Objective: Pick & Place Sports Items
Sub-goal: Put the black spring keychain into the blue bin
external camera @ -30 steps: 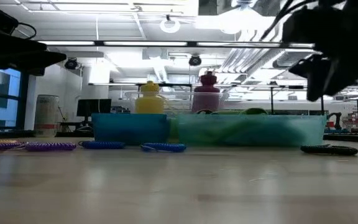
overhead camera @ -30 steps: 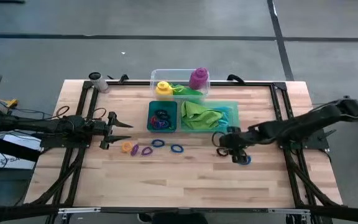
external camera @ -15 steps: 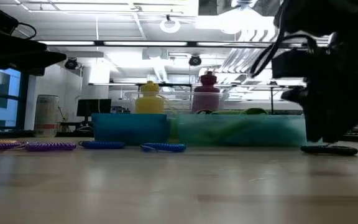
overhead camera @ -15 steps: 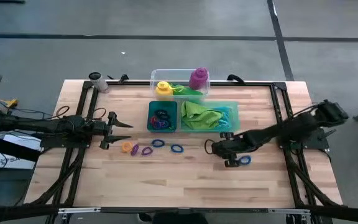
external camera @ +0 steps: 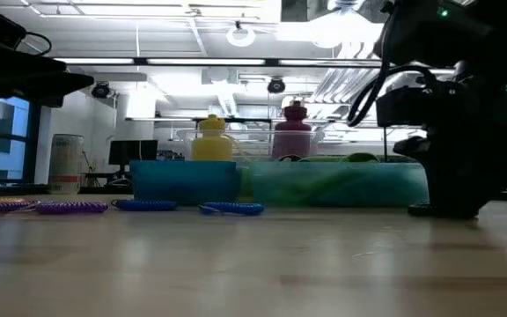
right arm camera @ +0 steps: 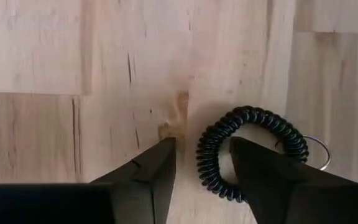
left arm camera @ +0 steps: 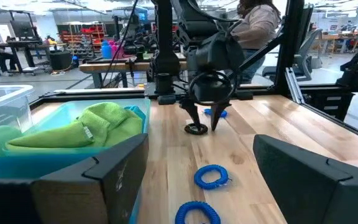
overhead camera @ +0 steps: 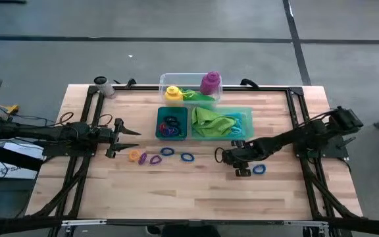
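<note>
Black coiled ring (right arm camera: 252,151) lies flat on the wooden table (overhead camera: 176,191), in front of the teal tray (overhead camera: 245,115). Only the right wrist view shows it well: a dark spiral loop with a thin metal ring at one side, and the right gripper (right arm camera: 201,163) pointing down with one finger inside the loop and the other just outside, part open and astride the coil, not yet closed on it. From the left wrist view the same gripper stands tips-down over the ring (left arm camera: 196,129), a blue ring (left arm camera: 215,112) behind it. The high view shows the left gripper (overhead camera: 131,132) open and holding nothing, at the table's left, well apart, and more rings (overhead camera: 187,157) between the arms
</note>
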Controlling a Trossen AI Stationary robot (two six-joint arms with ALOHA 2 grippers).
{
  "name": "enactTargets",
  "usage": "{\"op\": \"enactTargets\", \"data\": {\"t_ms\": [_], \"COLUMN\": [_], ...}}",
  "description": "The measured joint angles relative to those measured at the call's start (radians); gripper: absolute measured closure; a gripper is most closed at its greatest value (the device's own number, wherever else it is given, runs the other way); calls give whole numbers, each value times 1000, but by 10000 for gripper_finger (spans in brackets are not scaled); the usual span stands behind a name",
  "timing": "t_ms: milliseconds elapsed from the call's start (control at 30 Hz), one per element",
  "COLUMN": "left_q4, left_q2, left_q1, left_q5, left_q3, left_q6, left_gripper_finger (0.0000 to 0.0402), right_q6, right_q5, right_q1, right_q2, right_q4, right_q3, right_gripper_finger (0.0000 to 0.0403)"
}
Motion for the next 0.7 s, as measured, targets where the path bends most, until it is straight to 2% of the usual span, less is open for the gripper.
{"op": "enactTargets", "data": {"t_ms": [167, 400, 700], "left_q4": [0, 0, 0], "left_q2": [0, 0, 0], "left_q1": [0, 0, 0], "left_q5": [0, 0, 0], "left_q3": [0, 0, 0], "left_q6": [0, 0, 0], "left_gripper_finger": [165, 165, 165], "right_q6": [0, 0, 19], "right_q5": [3, 20, 24], "right_q1": [-1, 14, 52], "right_q2": [1, -5, -85], "right_q4": [12, 25, 3], "right_q3": [-1, -1, 28], "right_gripper_finger": [304, 396, 399]}}
